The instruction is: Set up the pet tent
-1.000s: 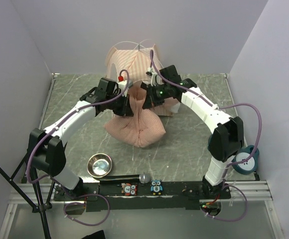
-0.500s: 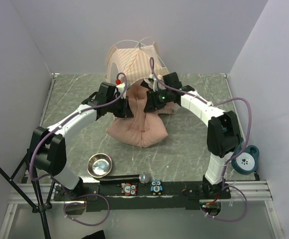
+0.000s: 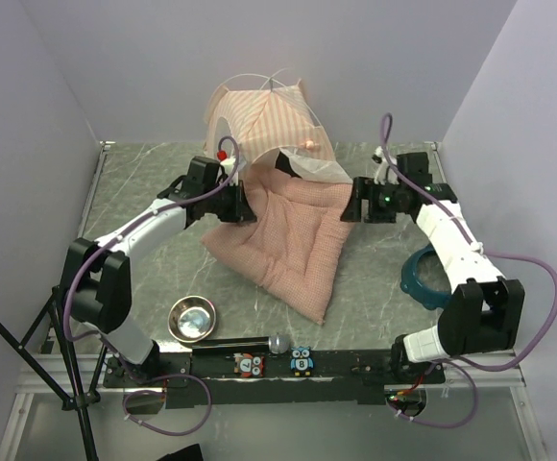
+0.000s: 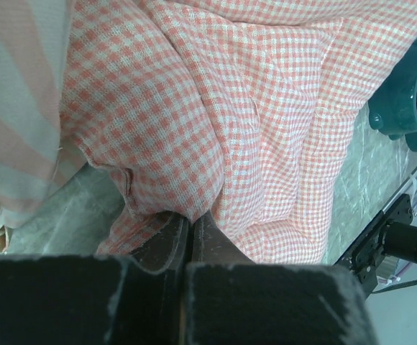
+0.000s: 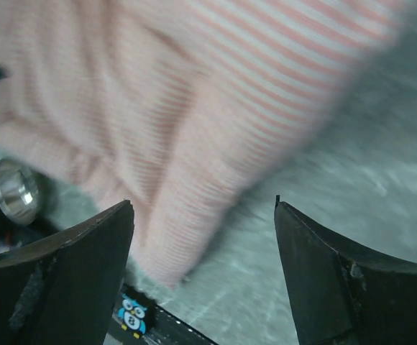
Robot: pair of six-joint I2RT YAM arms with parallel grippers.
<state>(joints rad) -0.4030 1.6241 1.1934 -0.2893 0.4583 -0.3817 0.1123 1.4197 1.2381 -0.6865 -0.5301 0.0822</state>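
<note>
On the grey marbled table point(image 3: 134, 202) I see the pet tent point(image 3: 259, 115) standing at the back centre, by the wall. A pink checked cushion point(image 3: 293, 240) lies spread in front of it. My left gripper point(image 3: 243, 202) pinches the cushion's left edge. The right gripper point(image 3: 352, 204) hangs just beside its right edge, fingers spread, holding nothing.

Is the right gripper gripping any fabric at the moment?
No, the right gripper stands wide open in its wrist view, with nothing pinched between its fingers.
</note>
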